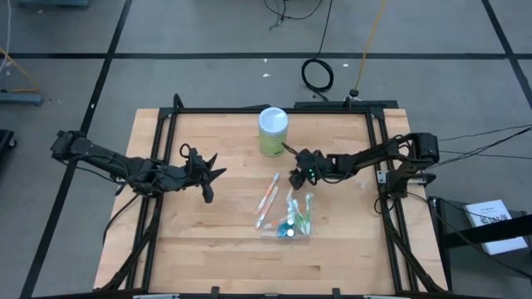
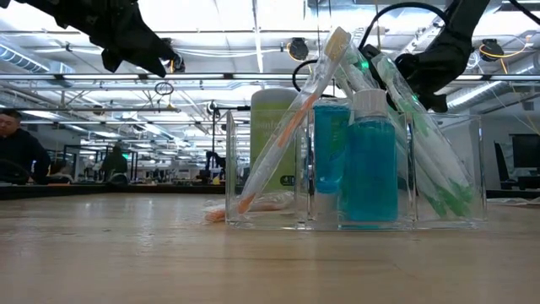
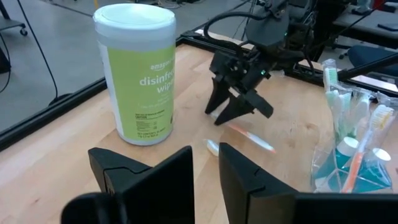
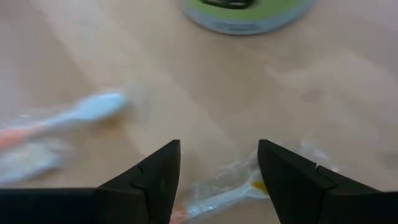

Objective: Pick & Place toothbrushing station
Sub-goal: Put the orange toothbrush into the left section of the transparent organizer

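The step in hand looks like picking a loose brush: the right gripper (image 1: pixel 298 176) hangs just above the table, its fingers (image 4: pixel 155 180) spread wide and empty, with a wrapped orange brush (image 4: pixel 224 190) lying between and just under them and a second orange brush (image 4: pixel 62 121) to one side. Both brushes (image 1: pixel 268 202) lie on bare wood just left of the clear holder (image 1: pixel 295 223), which sits near the table's middle toward the near edge and already carries green brushes (image 2: pixel 422 143), an orange-handled one (image 2: pixel 291 127) and a blue bottle (image 2: pixel 369 165). My guess is the next move calls for a straight drop so the fingers straddle the thin handle, a firm close, then a lift and a tilt to slot it upright into a free compartment; the wrapper may make the grip slippery. The left gripper (image 1: pixel 208 177) waits over the left half of the table, fingers (image 3: pixel 161 180) parted only narrowly and holding nothing. The green wipes tub (image 1: pixel 273 130) stands at the far edge, well apart from the work. The high view gives the layout but makes the holder's contents a blur; the low view shows them leaning in separate compartments yet hides the brush on the table almost wholly behind the holder. The left wrist view alone shows the right gripper from the side, poised just above a brush, while the right wrist view shows how the handle sits between its fingers.
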You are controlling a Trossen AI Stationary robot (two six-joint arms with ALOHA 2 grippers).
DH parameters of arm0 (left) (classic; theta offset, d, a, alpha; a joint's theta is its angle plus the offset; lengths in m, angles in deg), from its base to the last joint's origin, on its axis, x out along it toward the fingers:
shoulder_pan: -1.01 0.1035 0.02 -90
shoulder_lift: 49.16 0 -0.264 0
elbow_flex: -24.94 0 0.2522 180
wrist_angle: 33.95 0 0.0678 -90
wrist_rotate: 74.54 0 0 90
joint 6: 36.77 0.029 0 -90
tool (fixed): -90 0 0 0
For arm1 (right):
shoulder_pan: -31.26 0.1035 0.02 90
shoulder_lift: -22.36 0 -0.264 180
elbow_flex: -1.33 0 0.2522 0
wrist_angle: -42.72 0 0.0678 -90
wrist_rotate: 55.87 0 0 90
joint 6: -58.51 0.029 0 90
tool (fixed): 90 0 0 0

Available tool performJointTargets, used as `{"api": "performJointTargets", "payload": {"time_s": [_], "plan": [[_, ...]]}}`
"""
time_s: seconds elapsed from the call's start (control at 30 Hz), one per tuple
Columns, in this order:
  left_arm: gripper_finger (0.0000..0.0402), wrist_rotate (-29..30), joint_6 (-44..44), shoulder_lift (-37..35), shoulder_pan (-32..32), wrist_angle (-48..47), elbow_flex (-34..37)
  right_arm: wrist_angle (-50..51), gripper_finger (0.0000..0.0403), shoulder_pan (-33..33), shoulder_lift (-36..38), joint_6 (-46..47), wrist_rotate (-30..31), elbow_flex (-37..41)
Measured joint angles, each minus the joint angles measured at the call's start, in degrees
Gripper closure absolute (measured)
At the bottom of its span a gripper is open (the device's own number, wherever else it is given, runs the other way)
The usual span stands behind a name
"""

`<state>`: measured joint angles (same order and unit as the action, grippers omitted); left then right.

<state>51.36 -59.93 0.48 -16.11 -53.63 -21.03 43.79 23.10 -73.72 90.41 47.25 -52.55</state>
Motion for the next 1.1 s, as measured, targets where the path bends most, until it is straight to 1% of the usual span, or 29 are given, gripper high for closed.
{"api": "performJointTargets", "payload": {"time_s": [0.13,0.23,0.33,0.4,0.5,0.6,0.63,0.73,0.8,0.9,0.93,1.0,1.1], "plan": [[0.0392,0.0,-0.2,0.0,0.0,0.0,0.0,6.5,0.0193,-1.0,2.5,-4.4,4.2,0.1],[0.0397,0.0,-0.2,0.0,0.0,0.0,0.0,14.4,0.0194,-2.0,5.7,-4.0,7.2,0.2],[0.04,0.0,-0.3,0.0,0.0,0.0,0.0,20.6,0.0201,-2.6,9.5,-4.1,7.8,0.2],[0.0396,0.0,-0.3,0.0,0.0,0.0,0.0,23.1,0.0206,-2.7,12.5,-4.2,7.6,0.2],[0.0392,0.0,-0.4,0.0,0.0,0.0,0.0,23.3,0.0211,-2.8,17.1,-3.9,6.4,0.2],[0.0394,0.0,-1.0,0.0,0.0,0.0,0.0,23.6,0.0213,-3.3,19.7,-2.6,6.0,0.2],[0.0396,0.0,-1.1,0.0,0.0,0.0,0.0,23.9,0.0213,-3.8,19.8,-1.9,4.6,0.2],[0.04,0.0,-1.2,0.0,0.0,0.0,0.0,23.9,0.0213,-5.5,19.2,0.4,-3.4,0.2],[0.0398,0.0,-2.1,0.0,0.0,0.0,0.0,25.8,0.0213,-6.3,17.7,1.6,-5.9,0.1],[0.039,0.0,-4.1,0.0,0.0,0.0,0.0,32.7,0.0213,-8.0,16.9,3.2,-5.2,0.2],[0.0389,0.0,-4.5,0.0,0.0,0.0,0.0,33.5,0.0213,-8.8,16.8,3.4,-4.2,0.2],[0.0388,0.0,-4.4,0.0,0.0,0.0,0.0,33.2,0.0213,-10.0,17.3,3.4,-3.7,0.2],[0.0392,0.0,-4.3,0.0,0.0,0.0,0.0,29.8,0.0213,-11.4,18.1,3.4,-3.9,0.1]]}}
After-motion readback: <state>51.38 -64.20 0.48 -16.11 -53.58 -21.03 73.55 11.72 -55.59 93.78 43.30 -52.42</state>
